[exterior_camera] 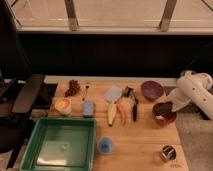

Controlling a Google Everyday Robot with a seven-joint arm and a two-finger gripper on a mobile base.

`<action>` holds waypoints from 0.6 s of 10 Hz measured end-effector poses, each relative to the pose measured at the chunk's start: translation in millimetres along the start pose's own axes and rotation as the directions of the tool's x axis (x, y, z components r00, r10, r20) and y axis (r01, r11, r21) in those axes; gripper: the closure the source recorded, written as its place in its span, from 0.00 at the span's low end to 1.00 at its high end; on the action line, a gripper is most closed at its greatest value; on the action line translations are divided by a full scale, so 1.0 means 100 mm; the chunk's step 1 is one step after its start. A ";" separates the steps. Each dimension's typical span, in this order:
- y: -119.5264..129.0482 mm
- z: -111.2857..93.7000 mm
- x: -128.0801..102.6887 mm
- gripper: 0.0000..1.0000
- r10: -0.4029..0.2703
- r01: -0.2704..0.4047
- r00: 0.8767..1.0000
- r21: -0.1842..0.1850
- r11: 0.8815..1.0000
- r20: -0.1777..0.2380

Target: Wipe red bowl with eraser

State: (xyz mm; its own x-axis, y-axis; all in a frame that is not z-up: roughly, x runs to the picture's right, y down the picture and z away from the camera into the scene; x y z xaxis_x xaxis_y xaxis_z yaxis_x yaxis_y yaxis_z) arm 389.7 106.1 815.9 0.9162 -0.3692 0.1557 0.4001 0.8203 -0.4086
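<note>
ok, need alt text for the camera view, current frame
The robot's white arm reaches in from the right, its gripper above the red bowl at the right edge of the wooden table, fingers shut on a dark eraser. A purple bowl stands just behind the red one, and a green tray lies at the front left.

Dim, warm, blurry view. Pale light glows from the windows (115, 12) above; the light wooden tabletop (145, 140) carries soft shadows. The white gripper (163, 108), over the round glossy red bowl (169, 119) at right, looks smudged.
</note>
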 end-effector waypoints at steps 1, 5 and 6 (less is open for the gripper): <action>0.03 0.00 -0.02 1.00 0.002 -0.002 1.000 0.001 1.000 0.010; 0.31 0.00 0.01 1.00 0.028 -0.028 1.000 -0.044 0.999 0.002; 0.32 0.02 0.07 1.00 0.036 -0.037 0.999 -0.058 0.998 -0.016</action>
State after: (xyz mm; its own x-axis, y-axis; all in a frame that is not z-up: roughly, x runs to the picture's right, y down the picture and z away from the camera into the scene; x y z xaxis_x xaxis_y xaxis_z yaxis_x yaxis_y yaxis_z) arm 409.0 130.3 805.8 0.9296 -0.3462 0.1264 0.3638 0.8069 -0.4654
